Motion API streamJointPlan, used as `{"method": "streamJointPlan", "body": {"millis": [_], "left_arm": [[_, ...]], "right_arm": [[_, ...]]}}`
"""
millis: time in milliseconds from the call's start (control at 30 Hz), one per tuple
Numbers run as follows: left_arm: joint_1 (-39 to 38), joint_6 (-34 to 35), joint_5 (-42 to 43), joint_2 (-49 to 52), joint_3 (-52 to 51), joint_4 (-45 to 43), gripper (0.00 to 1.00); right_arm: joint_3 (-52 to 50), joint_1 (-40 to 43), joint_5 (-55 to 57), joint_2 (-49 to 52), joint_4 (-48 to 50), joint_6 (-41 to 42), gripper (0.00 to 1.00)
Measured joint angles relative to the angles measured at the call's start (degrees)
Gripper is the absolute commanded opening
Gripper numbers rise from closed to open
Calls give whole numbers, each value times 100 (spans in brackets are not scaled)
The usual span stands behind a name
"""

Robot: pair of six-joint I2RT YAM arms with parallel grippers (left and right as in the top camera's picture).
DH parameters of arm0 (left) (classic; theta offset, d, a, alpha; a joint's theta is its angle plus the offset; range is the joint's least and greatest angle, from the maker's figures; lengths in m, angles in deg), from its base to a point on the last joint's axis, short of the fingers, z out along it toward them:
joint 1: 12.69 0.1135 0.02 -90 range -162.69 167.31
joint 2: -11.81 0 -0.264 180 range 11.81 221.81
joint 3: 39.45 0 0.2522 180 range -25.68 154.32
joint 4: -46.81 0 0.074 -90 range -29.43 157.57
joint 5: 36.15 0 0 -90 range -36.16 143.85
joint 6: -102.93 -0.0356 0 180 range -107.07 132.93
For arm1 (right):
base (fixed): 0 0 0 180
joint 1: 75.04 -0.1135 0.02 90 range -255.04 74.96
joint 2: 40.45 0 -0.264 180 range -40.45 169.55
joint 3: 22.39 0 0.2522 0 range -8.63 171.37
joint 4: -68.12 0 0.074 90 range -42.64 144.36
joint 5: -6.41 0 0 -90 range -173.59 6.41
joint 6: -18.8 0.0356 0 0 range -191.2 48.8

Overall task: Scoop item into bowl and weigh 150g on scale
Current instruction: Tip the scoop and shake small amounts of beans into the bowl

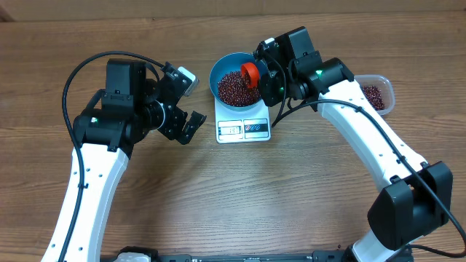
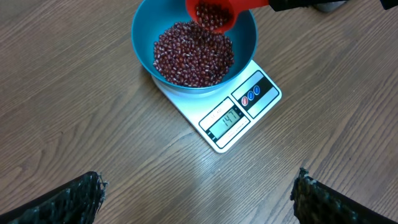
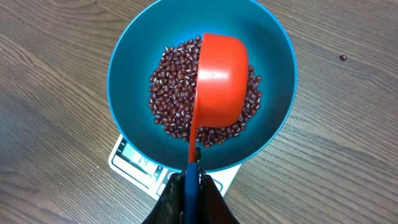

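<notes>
Beans [image 1: 234, 87] lie heaped in the blue bowl [image 1: 218, 73], which sits on the far part of the scale [image 1: 244, 129]. The scale's long axis runs near to far, with the display edge facing near. The right gripper [image 3: 191, 180] is clamped on the handle of an orange scoop [image 3: 219, 81]. The handle points right and the cup tips over the bowl's right side. The left gripper [image 1: 191, 102] hangs left of the scale, fingers spread wide, with a strip of table [image 1: 291, 189] between.

I can read only the scale's [image 2: 239, 102] display [image 2: 225, 120], showing what looks like 147, the last digit uncertain.
</notes>
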Motion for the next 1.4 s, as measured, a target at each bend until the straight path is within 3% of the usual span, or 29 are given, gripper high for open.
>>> {"method": "streamJointPlan", "body": {"millis": [833,1400], "left_arm": [[0,0,0,0,0,0,99],[0,0,0,0,0,0,100]], "right_arm": [[0,0,-31,0,39,-372,4],[0,61,-732,0,-63,232,4]]}}
